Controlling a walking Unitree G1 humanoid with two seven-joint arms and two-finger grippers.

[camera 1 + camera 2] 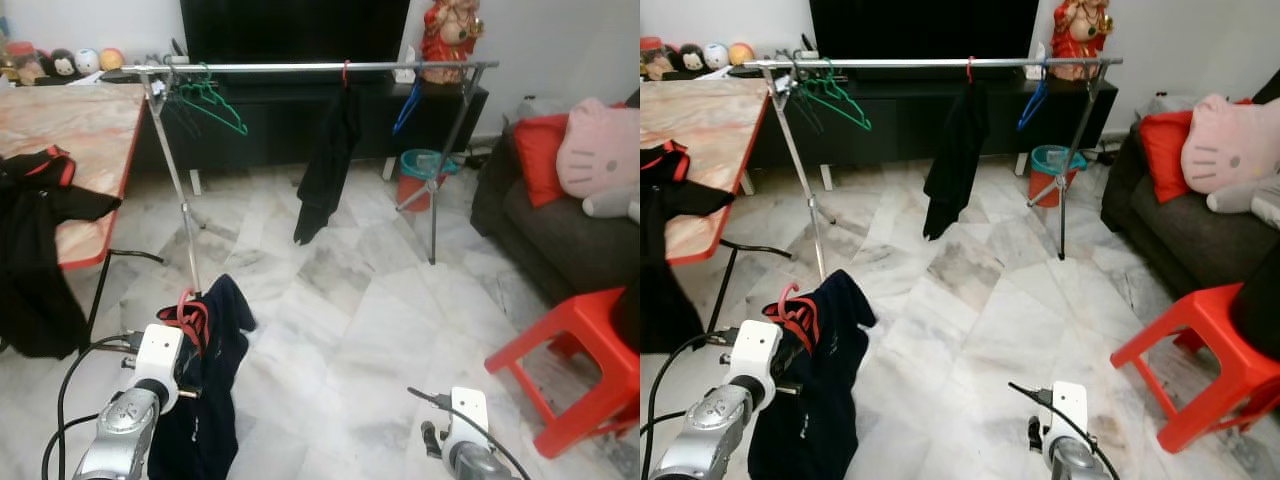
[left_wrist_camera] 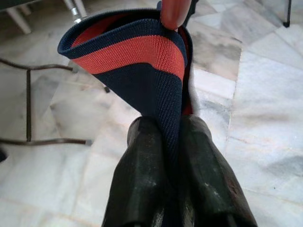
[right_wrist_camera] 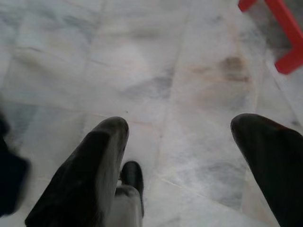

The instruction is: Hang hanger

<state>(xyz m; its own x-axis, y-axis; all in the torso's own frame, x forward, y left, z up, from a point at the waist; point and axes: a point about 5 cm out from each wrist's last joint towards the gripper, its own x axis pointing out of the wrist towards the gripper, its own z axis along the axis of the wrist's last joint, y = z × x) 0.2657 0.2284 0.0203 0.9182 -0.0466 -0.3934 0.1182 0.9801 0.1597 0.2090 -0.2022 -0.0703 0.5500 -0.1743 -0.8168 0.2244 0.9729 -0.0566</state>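
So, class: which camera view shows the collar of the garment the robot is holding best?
The left wrist view: the navy-and-red ribbed collar sits close up, pinched between the left gripper fingers. Both eye views show it small and bunched above the hanging garment; the right wrist view shows floor.

Left tool [image 2: 173, 137] is raised forward with fingers clamped together, while right tool [image 3: 180, 142] hangs low, fingers spread.

The two eye views look forward and down from the head and share the rail [image 1: 310, 67] and marble floor [image 1: 340, 300]. Each wrist view looks along its claw, very near, down toward that floor.
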